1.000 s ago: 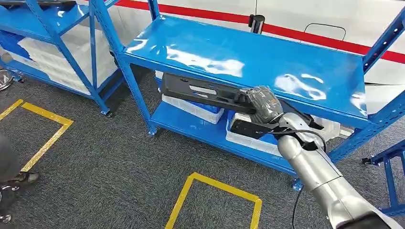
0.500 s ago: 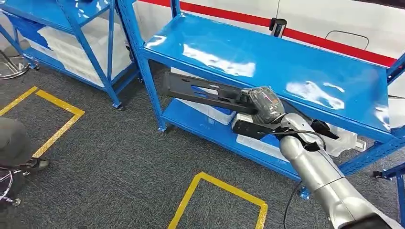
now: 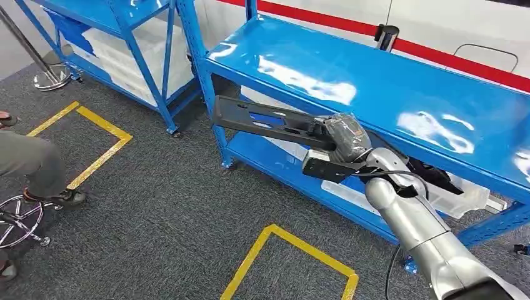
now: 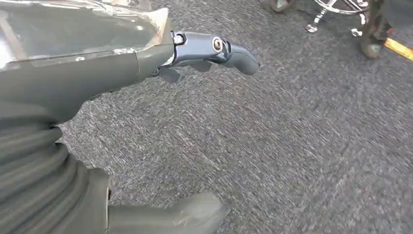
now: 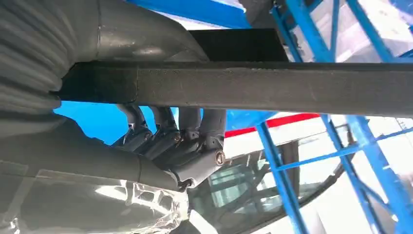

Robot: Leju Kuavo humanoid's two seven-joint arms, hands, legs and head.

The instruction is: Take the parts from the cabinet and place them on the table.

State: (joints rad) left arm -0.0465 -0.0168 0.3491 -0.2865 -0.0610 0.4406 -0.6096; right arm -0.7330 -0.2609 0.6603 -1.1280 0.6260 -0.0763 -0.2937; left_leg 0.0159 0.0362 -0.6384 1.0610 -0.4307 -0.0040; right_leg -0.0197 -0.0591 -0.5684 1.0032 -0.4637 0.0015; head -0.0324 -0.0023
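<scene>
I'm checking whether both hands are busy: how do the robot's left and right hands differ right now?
The right hand grips a long black part, fingers wrapped around it; the left hand holds nothing, fingers extended. The right hand is raised in front of the blue rack; the left hangs over grey carpet. Both wear grey ribbed covers.

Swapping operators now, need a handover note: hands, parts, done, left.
Right hand: grips a long black part, carried in the air in front of the blue rack.
Left hand: holds nothing, fingers apart, hanging over grey carpet.
Parts: more black parts lie in white bins on the rack's lower shelf.
Done: one part is out of the rack.
Left: carry it to the table and set it down, then fetch the others.
</scene>
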